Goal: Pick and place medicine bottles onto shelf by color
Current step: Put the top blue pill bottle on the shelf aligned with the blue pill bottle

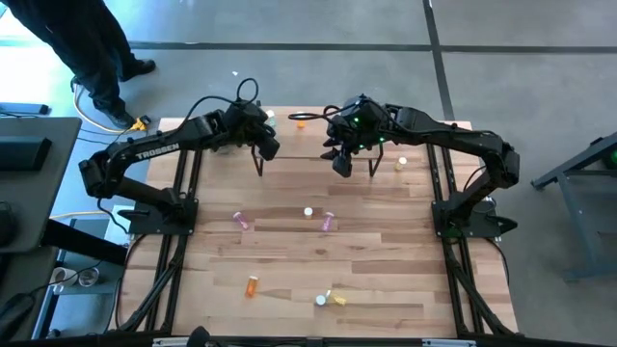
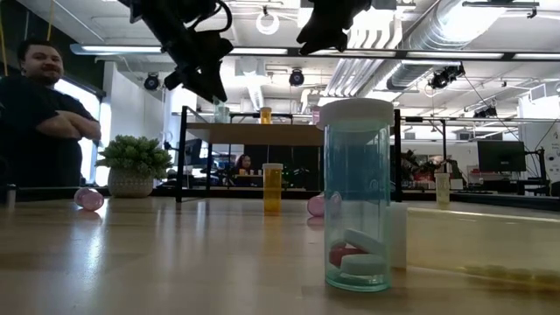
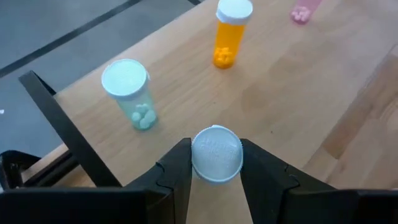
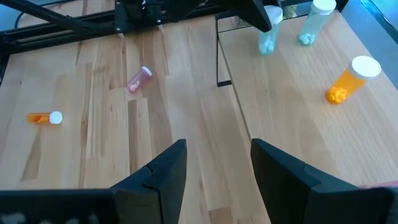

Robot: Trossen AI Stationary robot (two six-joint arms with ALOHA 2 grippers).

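Green-tinted and white-capped, a medicine bottle (image 3: 216,154) is clamped upright between the fingers of the left gripper (image 3: 215,171) over the shelf (image 3: 280,93), just short of another green bottle (image 3: 130,93) (presumably to group colours), while the right gripper (image 4: 212,167) hangs open, empty.

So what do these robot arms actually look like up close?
Two matte black jointed arms. The left arm carries white TROSSEN lettering and a looping black cable; the right arm shows small green lights near its wrist. Each ends in two chunky black fingers.
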